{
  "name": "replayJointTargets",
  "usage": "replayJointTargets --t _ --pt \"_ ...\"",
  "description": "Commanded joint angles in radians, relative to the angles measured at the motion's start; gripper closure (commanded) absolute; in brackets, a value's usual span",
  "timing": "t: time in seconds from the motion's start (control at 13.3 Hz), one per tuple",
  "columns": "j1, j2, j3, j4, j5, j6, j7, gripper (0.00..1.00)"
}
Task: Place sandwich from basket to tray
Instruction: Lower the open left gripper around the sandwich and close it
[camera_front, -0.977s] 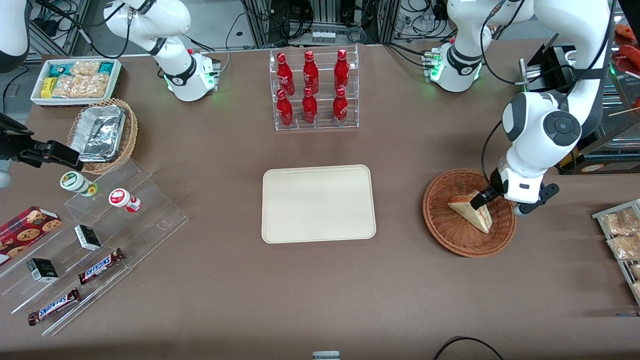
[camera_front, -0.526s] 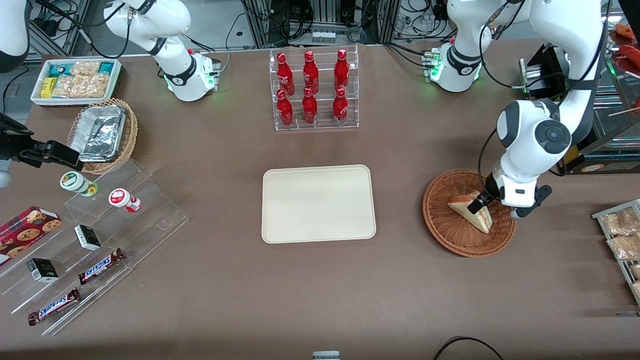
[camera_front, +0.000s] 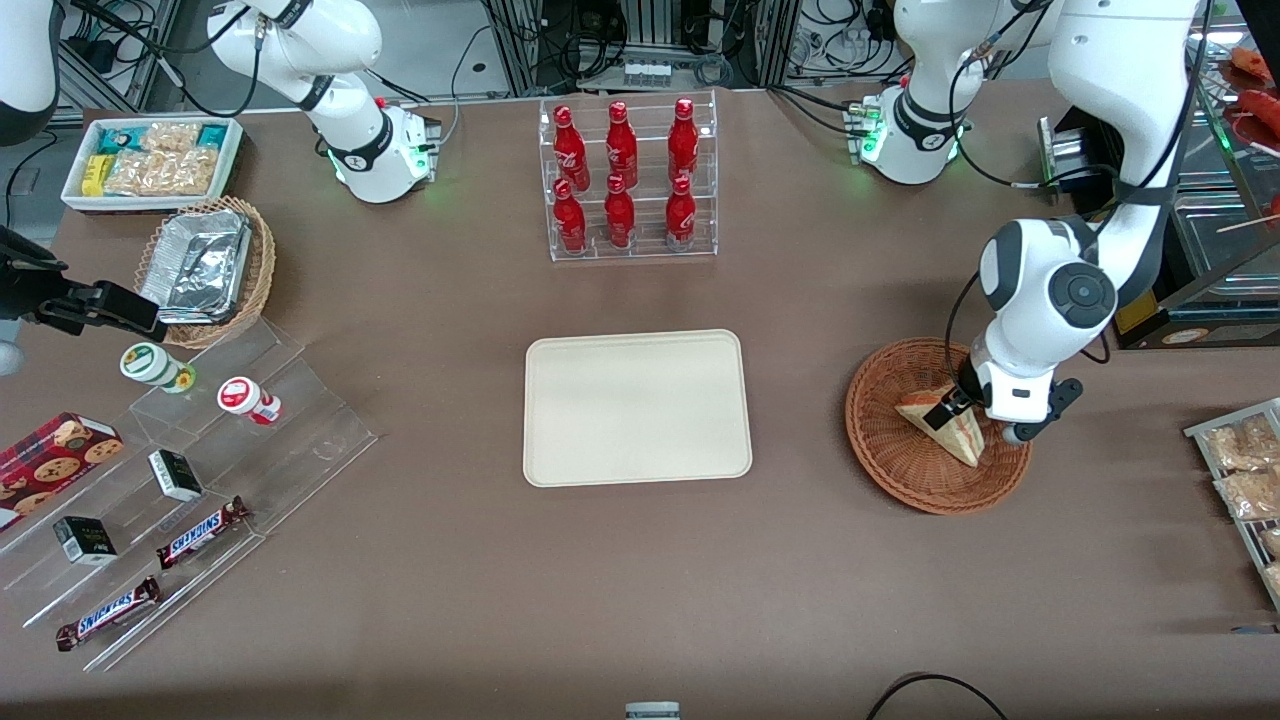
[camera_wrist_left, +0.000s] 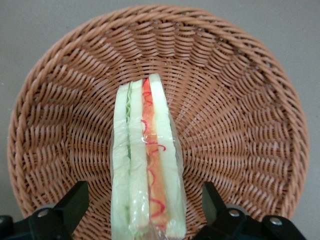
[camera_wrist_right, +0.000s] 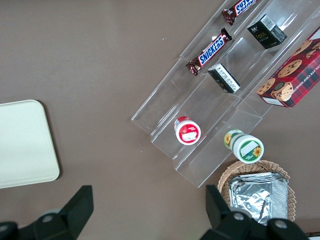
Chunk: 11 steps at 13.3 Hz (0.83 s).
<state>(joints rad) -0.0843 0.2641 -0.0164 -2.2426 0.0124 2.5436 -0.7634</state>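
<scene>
One sandwich (camera_wrist_left: 146, 165) (clear-wrapped, standing on edge) sits in the basket (camera_front: 890, 450). Low over it, the gripper (camera_wrist_left: 145, 210) is spread wide, a finger (camera_wrist_left: 75, 200) either side, not touching. Tray (camera_front: 637, 407) lies well apart.

The left arm's claw (camera_front: 948, 408) now sits farther in over the basket (camera_front: 890, 440) than a second ago, having slid toward nine o'clock in the front view. Its wrist hangs lower and closer to the sandwich (camera_front: 945, 425). The open fingers (camera_wrist_left: 75, 202) now straddle the wedge's wide end, one on each side, not yet pressing it.
</scene>
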Motion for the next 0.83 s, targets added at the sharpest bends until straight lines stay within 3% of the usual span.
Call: replayJointTargets --t 0.0,0.08,0.15,0.23,0.45,0.75 --pt "-0.003 0.023 0.003 -0.005 0.004 0.040 -0.022 0.29" --pt "-0.003 0.021 0.003 -0.005 0.004 0.035 -0.020 0.66" --pt "-0.003 0.020 0.003 -0.002 0.004 0.030 -0.020 0.95" --pt "-0.003 0.014 0.003 0.001 0.004 0.024 -0.017 1.00" --pt "-0.008 -0.023 0.003 0.018 0.007 -0.024 -0.010 1.00" --pt "-0.024 -0.071 -0.023 0.229 0.014 -0.376 -0.014 1.00"
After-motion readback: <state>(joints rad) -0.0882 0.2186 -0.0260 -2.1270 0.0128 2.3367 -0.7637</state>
